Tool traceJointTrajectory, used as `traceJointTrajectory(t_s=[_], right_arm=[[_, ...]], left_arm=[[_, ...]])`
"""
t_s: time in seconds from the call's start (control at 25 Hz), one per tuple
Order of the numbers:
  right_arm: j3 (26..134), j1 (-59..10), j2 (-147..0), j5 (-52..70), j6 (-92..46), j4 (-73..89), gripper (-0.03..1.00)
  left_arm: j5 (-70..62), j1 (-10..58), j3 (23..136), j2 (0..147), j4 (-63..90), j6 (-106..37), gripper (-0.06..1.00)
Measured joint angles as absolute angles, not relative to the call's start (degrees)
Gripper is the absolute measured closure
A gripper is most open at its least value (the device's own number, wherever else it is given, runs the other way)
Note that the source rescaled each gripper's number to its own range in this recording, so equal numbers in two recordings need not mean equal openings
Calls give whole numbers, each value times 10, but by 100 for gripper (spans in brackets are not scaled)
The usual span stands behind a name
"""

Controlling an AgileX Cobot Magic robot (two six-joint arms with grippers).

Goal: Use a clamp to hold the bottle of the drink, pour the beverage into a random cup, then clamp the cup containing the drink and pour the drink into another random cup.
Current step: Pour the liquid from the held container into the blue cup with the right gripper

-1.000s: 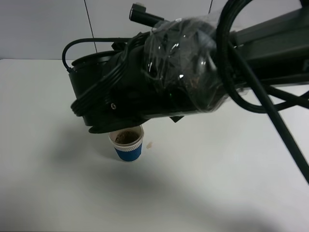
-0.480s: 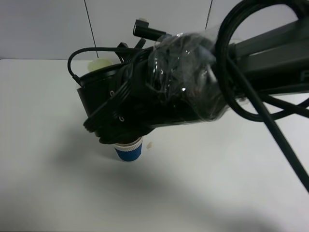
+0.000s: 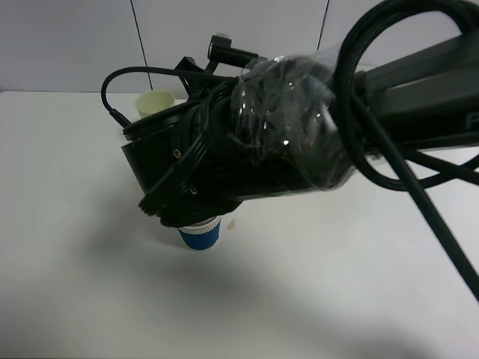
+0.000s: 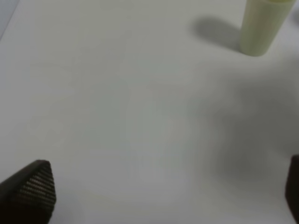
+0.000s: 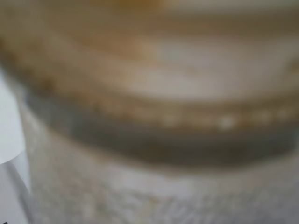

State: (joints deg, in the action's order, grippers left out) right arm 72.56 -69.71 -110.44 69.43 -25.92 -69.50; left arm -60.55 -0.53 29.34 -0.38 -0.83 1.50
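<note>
My right arm (image 3: 247,161) reaches across from the right and hangs over the cup containing the drink (image 3: 199,232). Only that cup's blue band and a bit of its white rim show below the wrist. The right clamp is hidden under the wrist. A blurred rim with a brownish tint fills the right wrist view, which I take for that of the cup below the shut jaws. No beverage shows clearly. The other cup, a pale yellow-green tumbler (image 3: 155,102) (image 4: 261,25), stands behind the arm. My left gripper (image 4: 161,196) is open over bare table, well short of the tumbler.
A small brown drop (image 3: 233,223) lies on the white table (image 3: 67,224) just right of the blue-banded cup. Black cables (image 3: 397,164) loop off the right arm across the right side of the high view.
The right arm's wrist has shifted right and down over the blue-banded cup, covering its mouth. The yellow-green tumbler behind it has come into sight. The left gripper stays open.
</note>
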Motion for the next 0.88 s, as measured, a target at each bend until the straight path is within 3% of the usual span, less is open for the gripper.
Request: traceJointTrajectory(t_s=[0.88], right_arm=[[695, -711, -1104, 693, -258, -710, 97]], left_arm=[[-605, -5, 293, -4, -8, 15, -6]])
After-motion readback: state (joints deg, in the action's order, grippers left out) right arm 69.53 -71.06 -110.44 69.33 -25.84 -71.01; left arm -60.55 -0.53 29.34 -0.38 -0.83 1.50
